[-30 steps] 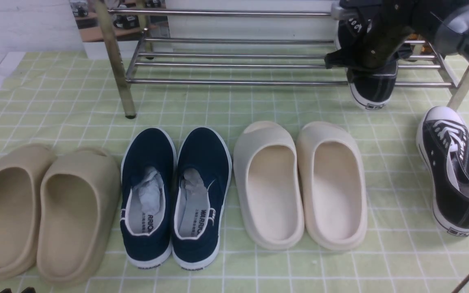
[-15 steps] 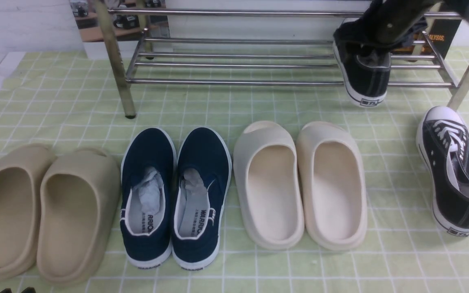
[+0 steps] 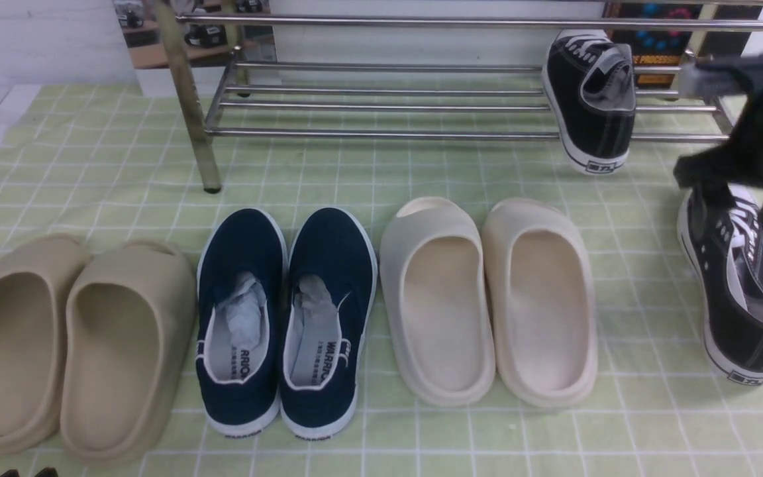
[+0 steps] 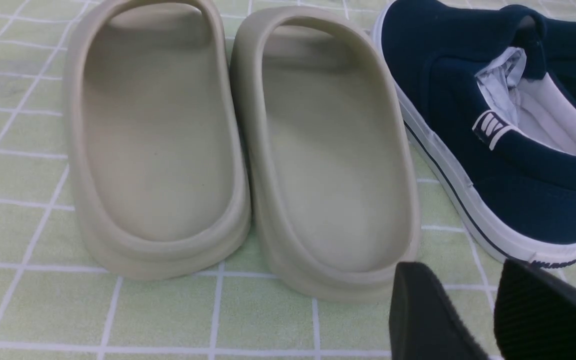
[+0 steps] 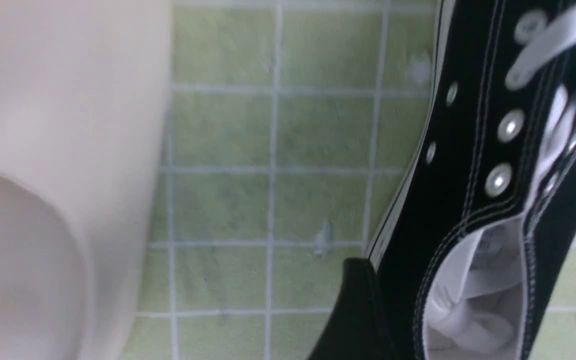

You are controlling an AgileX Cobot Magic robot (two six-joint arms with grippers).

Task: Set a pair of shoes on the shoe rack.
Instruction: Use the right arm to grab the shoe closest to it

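A black sneaker [image 3: 592, 99] is resting on the right end of the shoe rack [image 3: 381, 132], its heel overhanging the near bar. The other black sneaker [image 3: 742, 298] is lying on the green checked cloth [image 3: 368, 172] at near right, with the right gripper [image 3: 742, 192] hanging over its toe. Beige slides [image 3: 70, 344], navy slip-ons [image 3: 285, 318] and cream slides [image 3: 487, 298] are sitting in a row from left to right along the near side.

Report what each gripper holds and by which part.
Nothing is held. The right gripper stands open astride the sneaker on the cloth, near its collar; the left gripper hangs empty by the beige slides.
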